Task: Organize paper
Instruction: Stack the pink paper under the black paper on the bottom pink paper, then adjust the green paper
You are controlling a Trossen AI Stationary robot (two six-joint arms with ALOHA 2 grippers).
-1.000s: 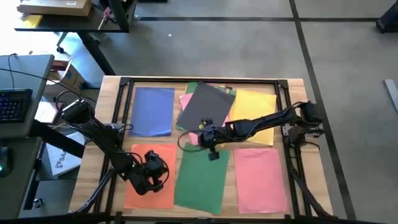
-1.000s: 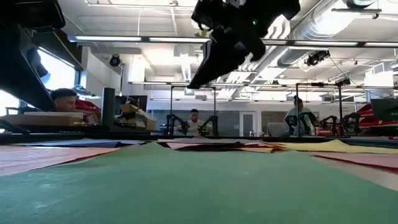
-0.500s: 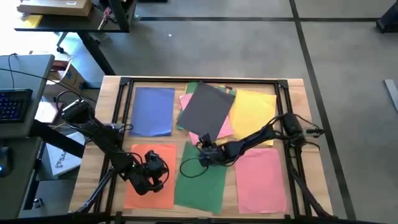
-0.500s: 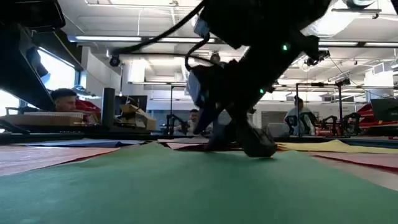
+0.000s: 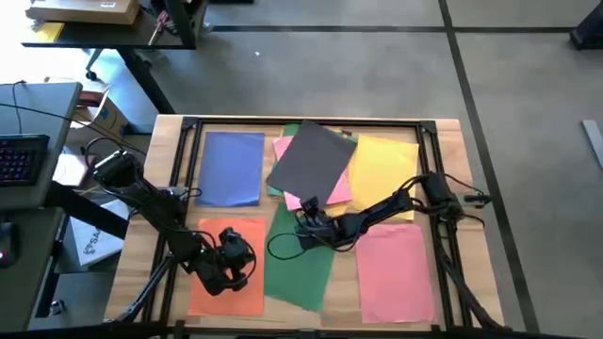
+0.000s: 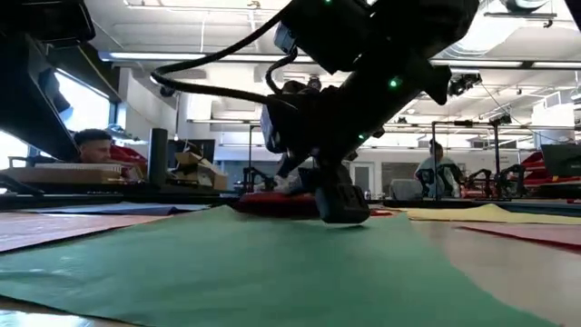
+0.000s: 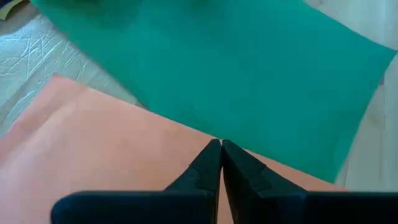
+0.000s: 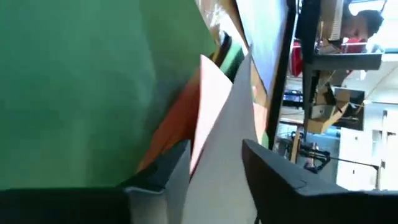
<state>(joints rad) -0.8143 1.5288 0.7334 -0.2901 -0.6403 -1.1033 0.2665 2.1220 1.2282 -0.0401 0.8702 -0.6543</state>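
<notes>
Paper sheets [image 5: 298,268] lie spread across the table [image 5: 450,132], some overlapping.

Upper centre, high view: dark grey sheet [image 5: 312,165] covers most of the pink sheet [image 5: 283,151] beneath; right gripper [image 5: 307,219] fingertips too small to resolve.

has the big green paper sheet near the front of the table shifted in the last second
Yes. The green paper sheet has rotated and slid toward the orange paper sheet, judged against the pink paper sheet; bare wood now shows between them. The right gripper presses on it.

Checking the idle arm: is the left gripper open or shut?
Shut: the left gripper has its fingertips pressed together, empty, above the orange sheet.
</notes>
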